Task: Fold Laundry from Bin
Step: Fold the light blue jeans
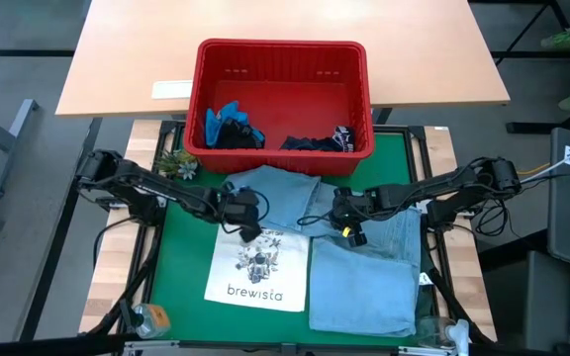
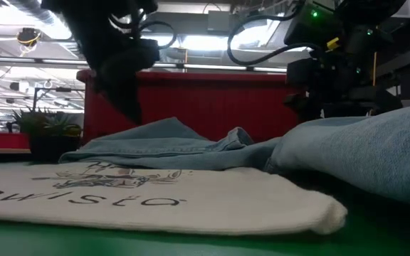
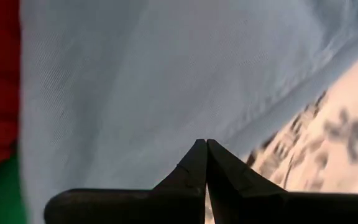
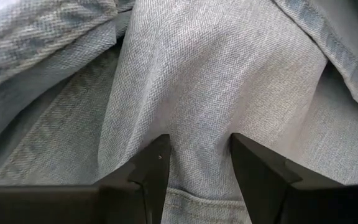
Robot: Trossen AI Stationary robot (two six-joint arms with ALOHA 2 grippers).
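The bench carries a green mat, and the light wooden table stands behind it. The red bin straddles the bench's far edge, its long axis running left to right. Inside it, a bright blue garment lies bunched with dark cloth in the left near corner, and a dark navy garment lies against the near wall toward the right.

The light blue denim shirt is spread over the mat in front of the bin. Its long axis runs from the bin's near wall toward the bench's near right corner, with a wide folded panel at the near right. The white tote bag lies flat just left of that panel, its far edge tucked against the denim, its printed word toward the near edge.

The right tool stands open over the middle of the shirt, its two fingers resting on the denim with a ridge of cloth between them. The left tool is closed, its tips pressed together with nothing seen between them, at the shirt's left edge where denim meets the tote bag. A small potted plant sits by the bin's near left corner.
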